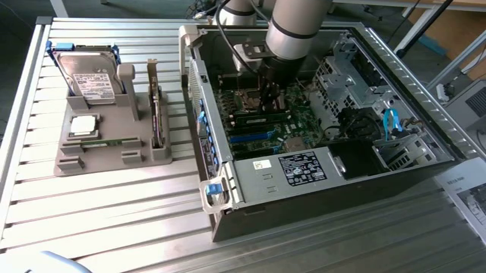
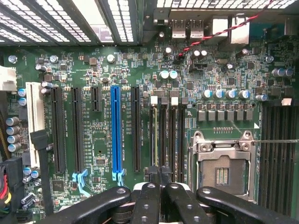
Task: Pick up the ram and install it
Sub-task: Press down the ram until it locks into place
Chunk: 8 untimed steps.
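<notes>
The clenched tool (image 2: pixel 160 193) presses above the memory slots (image 2: pixel 166 135); the ram (image 1: pixel 262 118) already sits in the board (image 1: pixel 262 122), nearly installed.

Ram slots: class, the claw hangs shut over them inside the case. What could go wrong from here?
1. The claw sits close over the narrow ram slots; a slight offset could press on a slot wall.
2. The open processor socket lies right beside them; a sideways slip might hit it.
</notes>
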### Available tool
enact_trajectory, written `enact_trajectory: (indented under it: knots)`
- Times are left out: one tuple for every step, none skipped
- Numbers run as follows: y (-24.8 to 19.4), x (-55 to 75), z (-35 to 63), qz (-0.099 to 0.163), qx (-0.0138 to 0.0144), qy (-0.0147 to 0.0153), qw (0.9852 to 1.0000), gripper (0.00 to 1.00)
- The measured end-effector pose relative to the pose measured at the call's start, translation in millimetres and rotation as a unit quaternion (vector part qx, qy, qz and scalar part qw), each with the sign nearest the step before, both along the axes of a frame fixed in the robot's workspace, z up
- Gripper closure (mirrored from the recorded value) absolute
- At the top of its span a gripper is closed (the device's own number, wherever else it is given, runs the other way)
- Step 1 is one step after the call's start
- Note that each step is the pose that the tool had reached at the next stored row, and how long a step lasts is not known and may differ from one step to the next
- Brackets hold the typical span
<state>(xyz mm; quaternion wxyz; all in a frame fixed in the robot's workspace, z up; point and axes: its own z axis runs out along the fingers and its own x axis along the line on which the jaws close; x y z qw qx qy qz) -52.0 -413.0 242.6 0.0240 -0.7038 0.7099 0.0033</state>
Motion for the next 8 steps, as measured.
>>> enact_trajectory:
  knots:
    - [0.0, -0.7, 0.0, 0.000, 0.0000, -0.0004, 1.0000, 0.90]
    - [0.0, -1.4, 0.0, 0.000, 0.0000, -0.0009, 1.0000, 0.90]
    - [0.0, -2.2, 0.0, 0.000, 0.0000, -0.0013, 1.0000, 0.90]
    - [0.0, -3.1, 0.0, 0.000, 0.0000, -0.0019, 1.0000, 0.90]
    - [0.0, -4.1, 0.0, 0.000, 0.0000, -0.0026, 1.0000, 0.90]
    - [-0.1, -5.4, 0.1, 0.000, 0.0000, -0.0034, 1.0000, 0.90]
    - [-0.1, -6.7, 0.0, 0.000, 0.0000, -0.0044, 1.0000, 0.90]
    - [0.0, -8.1, 0.0, 0.000, 0.0000, -0.0054, 1.0000, 0.90]
